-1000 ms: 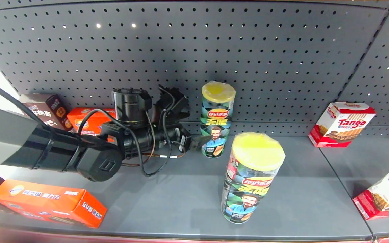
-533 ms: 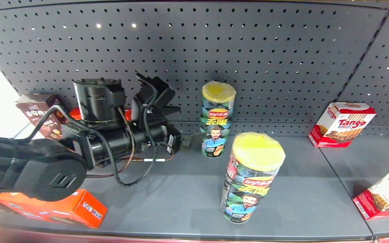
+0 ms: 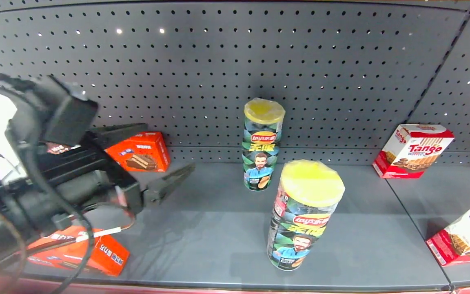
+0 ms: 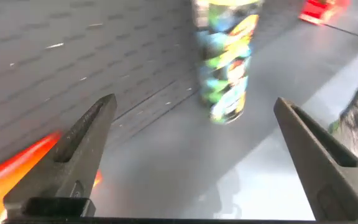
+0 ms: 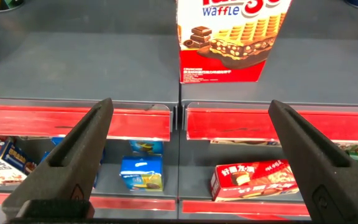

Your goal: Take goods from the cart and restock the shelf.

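Two chip cans with yellow lids stand upright on the grey shelf (image 3: 218, 228): the rear can (image 3: 262, 145) near the pegboard, the front can (image 3: 304, 216) nearer the edge. My left gripper (image 3: 169, 148) is open and holds nothing, well left of the rear can and in front of an orange wafer box (image 3: 139, 152). In the left wrist view the rear can (image 4: 227, 62) stands beyond the open left gripper (image 4: 194, 104). My right gripper (image 5: 191, 107) is open and holds nothing. It faces a red-and-white wafer box (image 5: 229, 37) on a shelf.
An orange box (image 3: 96, 251) lies at the shelf's front left. Two red-and-white wafer boxes (image 3: 412, 150) (image 3: 463, 239) stand at the right. The pegboard (image 3: 235, 73) closes the back. Red price rails (image 5: 135, 121) and a lower shelf with packets (image 5: 142, 173) face the right wrist.
My left arm has drawn back to the left, away from the rear can, with its gripper open. The orange box behind it has come into sight. Both cans have stayed put.
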`<state>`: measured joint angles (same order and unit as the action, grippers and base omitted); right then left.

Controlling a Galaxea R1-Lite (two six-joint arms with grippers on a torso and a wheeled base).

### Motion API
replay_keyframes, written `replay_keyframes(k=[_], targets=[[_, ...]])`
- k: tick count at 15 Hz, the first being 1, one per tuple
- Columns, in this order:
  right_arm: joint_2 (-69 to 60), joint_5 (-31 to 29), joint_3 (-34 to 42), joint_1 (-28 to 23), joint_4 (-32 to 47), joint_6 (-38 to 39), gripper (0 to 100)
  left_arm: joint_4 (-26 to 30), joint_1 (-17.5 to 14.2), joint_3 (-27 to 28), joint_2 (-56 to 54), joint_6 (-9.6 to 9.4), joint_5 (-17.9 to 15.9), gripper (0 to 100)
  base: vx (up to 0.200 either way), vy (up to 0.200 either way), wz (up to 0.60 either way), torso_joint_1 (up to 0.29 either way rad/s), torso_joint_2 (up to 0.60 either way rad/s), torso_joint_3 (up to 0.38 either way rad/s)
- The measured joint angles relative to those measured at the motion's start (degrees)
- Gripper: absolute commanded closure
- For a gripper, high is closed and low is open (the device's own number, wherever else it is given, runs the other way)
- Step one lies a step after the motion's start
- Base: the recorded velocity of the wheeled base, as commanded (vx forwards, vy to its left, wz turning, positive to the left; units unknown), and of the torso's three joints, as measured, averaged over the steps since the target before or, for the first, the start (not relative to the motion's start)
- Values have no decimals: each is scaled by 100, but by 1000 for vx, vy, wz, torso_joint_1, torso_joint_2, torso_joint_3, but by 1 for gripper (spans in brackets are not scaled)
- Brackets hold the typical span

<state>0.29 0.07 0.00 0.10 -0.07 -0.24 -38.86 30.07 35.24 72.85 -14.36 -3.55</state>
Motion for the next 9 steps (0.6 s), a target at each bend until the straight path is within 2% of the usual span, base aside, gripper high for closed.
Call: replay_keyframes(k=[3, 5, 7, 9], targets=[[0, 0, 0, -2, 0, 0, 0, 187, -137, -716, -1497, 90, 410, 0, 0, 0, 0, 0, 0, 0], [0, 0, 0, -2, 0, 0, 0, 866, -434, -1080, -2526, 169, 535, 0, 0, 0, 0, 0, 0, 0], [0, 0, 0, -7, 0, 2, 0, 1374, -883, -1607, -3597, 355, 568, 0, 0, 0, 0, 0, 0, 0], [0, 0, 0, -5, 0, 2, 0, 1512, -1573, -2414, -4592, 495, 382, 0, 0, 0, 0, 0, 0, 0]])
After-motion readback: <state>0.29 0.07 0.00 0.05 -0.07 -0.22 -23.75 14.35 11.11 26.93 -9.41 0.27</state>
